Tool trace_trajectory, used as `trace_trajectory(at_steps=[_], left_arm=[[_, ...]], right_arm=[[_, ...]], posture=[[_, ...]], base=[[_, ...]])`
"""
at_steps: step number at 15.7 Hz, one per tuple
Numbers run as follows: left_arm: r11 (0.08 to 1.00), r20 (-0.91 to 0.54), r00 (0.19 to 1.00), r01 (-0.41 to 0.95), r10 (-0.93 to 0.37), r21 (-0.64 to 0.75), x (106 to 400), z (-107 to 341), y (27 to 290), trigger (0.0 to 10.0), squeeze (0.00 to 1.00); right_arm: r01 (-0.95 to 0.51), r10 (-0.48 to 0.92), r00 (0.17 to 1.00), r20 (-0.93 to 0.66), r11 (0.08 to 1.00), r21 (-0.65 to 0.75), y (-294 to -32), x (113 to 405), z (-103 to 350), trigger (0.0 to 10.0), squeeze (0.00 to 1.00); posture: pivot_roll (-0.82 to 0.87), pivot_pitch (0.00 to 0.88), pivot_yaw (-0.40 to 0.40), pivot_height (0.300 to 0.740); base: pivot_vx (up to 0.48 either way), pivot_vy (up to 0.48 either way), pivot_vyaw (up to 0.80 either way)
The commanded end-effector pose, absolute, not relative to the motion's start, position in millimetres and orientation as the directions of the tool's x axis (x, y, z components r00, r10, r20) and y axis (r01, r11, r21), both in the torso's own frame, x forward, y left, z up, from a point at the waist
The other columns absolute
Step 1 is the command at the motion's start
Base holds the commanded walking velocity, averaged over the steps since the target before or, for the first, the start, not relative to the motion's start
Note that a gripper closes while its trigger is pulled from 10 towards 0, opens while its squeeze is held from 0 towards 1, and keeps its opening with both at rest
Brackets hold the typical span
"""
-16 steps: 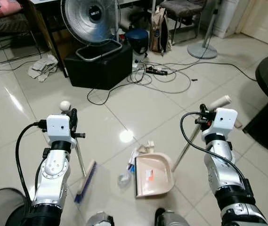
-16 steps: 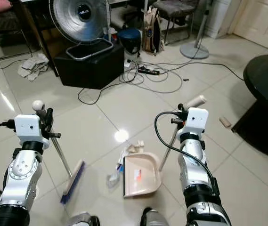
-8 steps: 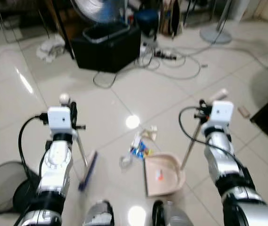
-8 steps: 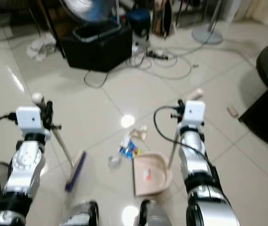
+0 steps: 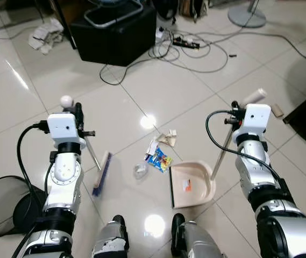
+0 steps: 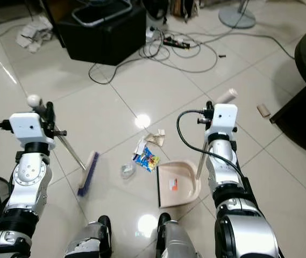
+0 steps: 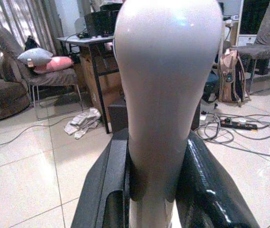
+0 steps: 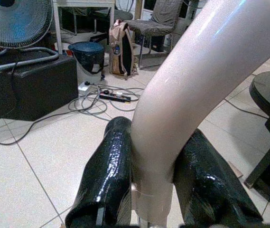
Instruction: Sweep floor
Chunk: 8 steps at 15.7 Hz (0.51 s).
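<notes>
With left end effector point(image 5: 80, 115) clamped on broom point(image 5: 101, 174) and right end effector point(image 5: 233, 121) gripping dustpan point(image 5: 192, 185), drag bristles rightward through litter point(image 5: 158, 159) lying just left of pan mouth.

Floor point(image 5: 158, 86): glossy off-white tiles, grey grout. Dustpan point(image 5: 191, 184): beige w/ orange label, cream handle. Broom point(image 5: 101, 173): blue bristles, pale head, silver shaft, white knob. Wrapper point(image 5: 158, 159): blue, yellow, red. Box point(image 5: 115, 32) far left: black. Bin point(image 5: 2, 207) near left: black mesh. Arms silver, fingers point(image 7: 106, 190) black.
</notes>
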State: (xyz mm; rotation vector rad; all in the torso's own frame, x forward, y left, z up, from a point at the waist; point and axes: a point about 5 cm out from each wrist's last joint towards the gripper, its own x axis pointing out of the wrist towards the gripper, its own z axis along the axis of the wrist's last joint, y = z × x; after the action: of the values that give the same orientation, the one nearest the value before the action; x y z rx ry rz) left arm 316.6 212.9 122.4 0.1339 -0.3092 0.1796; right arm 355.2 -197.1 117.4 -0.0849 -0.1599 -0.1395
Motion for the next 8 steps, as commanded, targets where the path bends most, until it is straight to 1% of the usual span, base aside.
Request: trace_trajectory(at_steps=[1,5,8], left_arm=[[0.97,0.337,0.924,-0.225,0.181,0.096,315.4,124.6,217.4,10.0,0.0],[0.972,0.367,0.913,-0.221,0.178,0.08,313.7,128.7,215.6,10.0,0.0],[0.975,0.379,0.911,-0.206,0.162,0.08,315.7,131.4,211.4,10.0,0.0]], right_arm=[[0.141,-0.123,0.969,0.214,0.987,-0.071,-196.1,358.1,126.6,10.0,0.0],[0.088,-0.072,0.963,0.26,0.995,-0.051,-176.1,364.4,136.4,10.0,0.0],[0.072,-0.056,0.963,0.263,0.996,-0.053,-168.5,370.4,143.3,10.0,0.0]], posture=[[0.04,0.333,-0.008,0.74],[0.06,0.371,-0.014,0.74],[0.06,0.385,-0.022,0.74]], base=[[0.0,0.0,0.0],[0.0,0.0,0.0],[0.0,0.0,0.0]])
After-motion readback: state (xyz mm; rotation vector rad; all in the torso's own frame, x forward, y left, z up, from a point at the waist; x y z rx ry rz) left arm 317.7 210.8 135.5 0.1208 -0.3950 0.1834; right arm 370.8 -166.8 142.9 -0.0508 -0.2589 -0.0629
